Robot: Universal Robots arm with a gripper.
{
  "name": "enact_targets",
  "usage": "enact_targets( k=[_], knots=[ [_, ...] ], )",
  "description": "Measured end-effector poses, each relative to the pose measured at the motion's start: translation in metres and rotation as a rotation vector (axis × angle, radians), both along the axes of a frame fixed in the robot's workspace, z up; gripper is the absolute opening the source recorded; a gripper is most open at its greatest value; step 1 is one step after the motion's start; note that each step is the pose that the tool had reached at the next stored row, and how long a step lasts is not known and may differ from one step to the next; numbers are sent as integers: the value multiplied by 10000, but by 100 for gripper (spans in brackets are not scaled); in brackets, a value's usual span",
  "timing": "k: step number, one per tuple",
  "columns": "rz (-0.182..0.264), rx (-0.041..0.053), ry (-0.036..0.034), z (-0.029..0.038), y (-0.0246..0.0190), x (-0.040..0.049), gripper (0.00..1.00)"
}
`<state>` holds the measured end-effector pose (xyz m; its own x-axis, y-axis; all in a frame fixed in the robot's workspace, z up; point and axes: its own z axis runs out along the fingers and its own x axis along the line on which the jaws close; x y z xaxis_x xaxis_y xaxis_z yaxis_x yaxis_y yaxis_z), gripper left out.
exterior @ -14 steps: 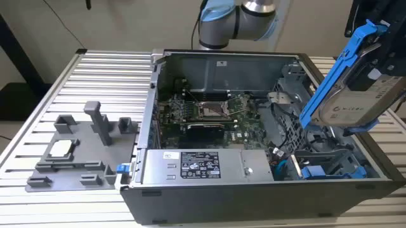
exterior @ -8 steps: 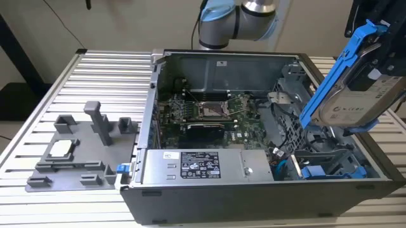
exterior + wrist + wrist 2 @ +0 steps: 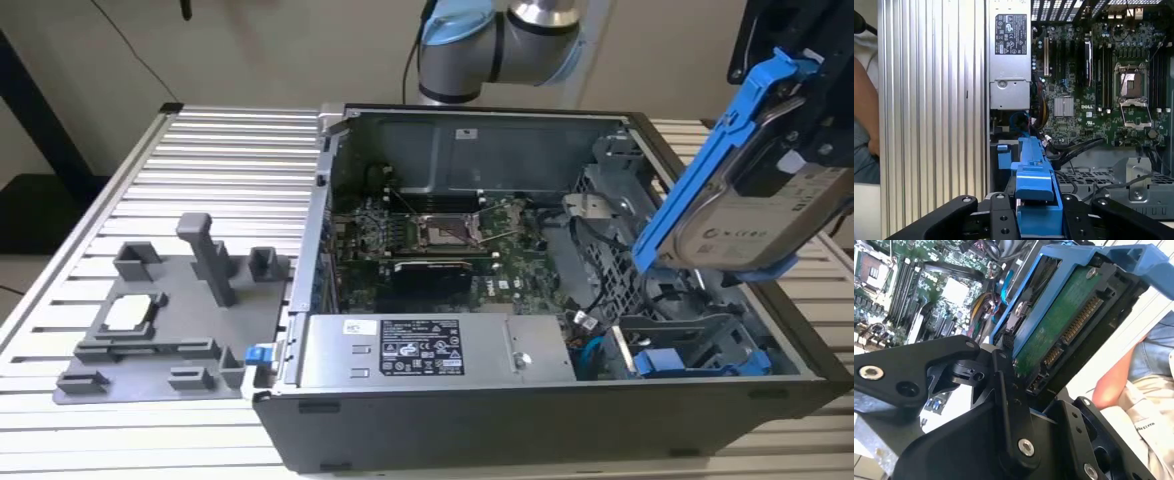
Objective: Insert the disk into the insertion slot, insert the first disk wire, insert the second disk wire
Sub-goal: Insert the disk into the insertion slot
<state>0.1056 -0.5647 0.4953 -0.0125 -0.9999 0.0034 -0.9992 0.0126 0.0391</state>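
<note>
"Holding what, the black two-fingered pincer (image 3: 1036,220)?"

"The disk (image 3: 750,228): a silver metal hard drive with a white label, clipped in a bright blue plastic carrier frame. The fingers (image 3: 1000,217) are closed on the carrier's connector end from both sides. Both wrist views confirm contact."

"Position of the disk?"

"Airborne and tilted at the exterior view's right, above the open dark grey tower computer case (image 3: 441,420). The case lies on its side on the ribbed aluminium worktop (image 3: 214,160). The disk's green circuit-board face and connectors show in the second wrist view."

"The insertion slot?"

"The rectangular grey metal drive-cage bay (image 3: 694,330) sits in the case's near corner at the exterior view's right, below the disk and apart from it. A second blue-fronted carrier (image 3: 674,362) is seated in the cage beside it."

"Other items?"

"A grey power-supply box with a white and black label (image 3: 414,350) runs along the near wall, and the green motherboard (image 3: 441,235) lies behind it. A dark grey moulded fixture plate (image 3: 154,320) rests on the worktop at the exterior view's left, apart from the case. A person's arm (image 3: 1114,380) appears beyond the disk in the second wrist view."
</note>
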Motion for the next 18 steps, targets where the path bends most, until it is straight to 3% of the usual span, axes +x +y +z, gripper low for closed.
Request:
enact_targets(
  k=[10,18],
  knots=[
    [158,2,0,-63,-88,64,33],
    [236,-1,-3,-148,-107,77,33]
  ],
)
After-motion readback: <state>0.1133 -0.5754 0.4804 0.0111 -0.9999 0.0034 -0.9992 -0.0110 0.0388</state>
